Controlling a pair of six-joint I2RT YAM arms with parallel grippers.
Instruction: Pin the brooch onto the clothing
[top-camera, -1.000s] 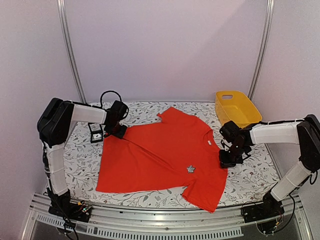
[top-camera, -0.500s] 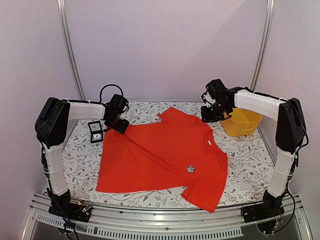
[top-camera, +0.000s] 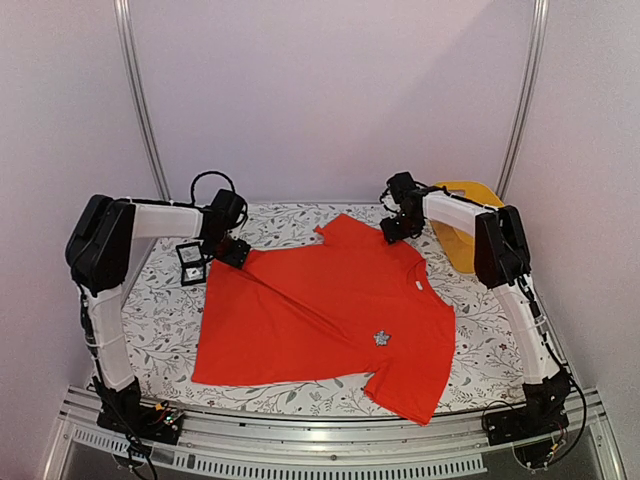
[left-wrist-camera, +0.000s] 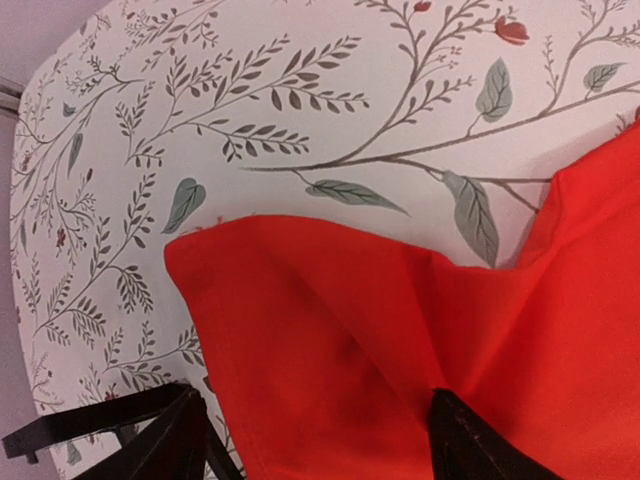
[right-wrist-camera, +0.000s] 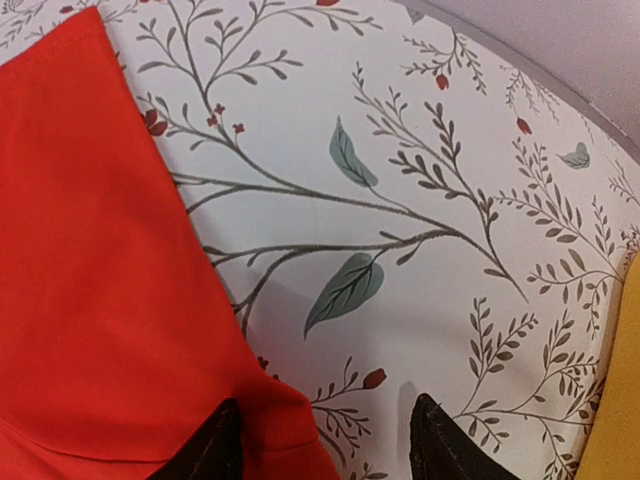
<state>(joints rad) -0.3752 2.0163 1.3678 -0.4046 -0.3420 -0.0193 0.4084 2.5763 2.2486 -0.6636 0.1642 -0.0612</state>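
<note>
Step in hand: the brooch (top-camera: 381, 338) is already lying on the T-shirt (top-camera: 300, 320), and both arms are working at the T-shirt's far edge. I am reading this as tidying the T-shirt around the pinning, not the pinning itself.
Brooch: it is sitting on the T-shirt's front, toward the near right part, inside the edge and well apart from both grippers.
Left gripper (top-camera: 230, 250): it is hovering over the T-shirt's far left corner. Its jaws are standing wide apart with the corner of cloth lying loose between them, and nothing is being pinched.
Right gripper (top-camera: 392, 230): it is hanging over the T-shirt's far right edge. Its jaws are spread, one finger (right-wrist-camera: 210, 445) is reaching over the cloth and the other over the bare table (top-camera: 500, 330), and it is gripping nothing.
Next move: if the pin is holding, the arms need to be lifting straight off the T-shirt without dragging the fabric. If it is not, one arm will be needing a fine pinch on a very small ornament.
Hidden or unclear: whether the brooch's pin is passing through the T-shirt is too small to tell. Neither wrist view is showing the brooch. The right arm is covering much of the yellow basket (right-wrist-camera: 620, 400) beyond the T-shirt's far right. The contents of the black box (top-camera: 191, 262), just off the T-shirt's far left corner, are not readable.
</note>
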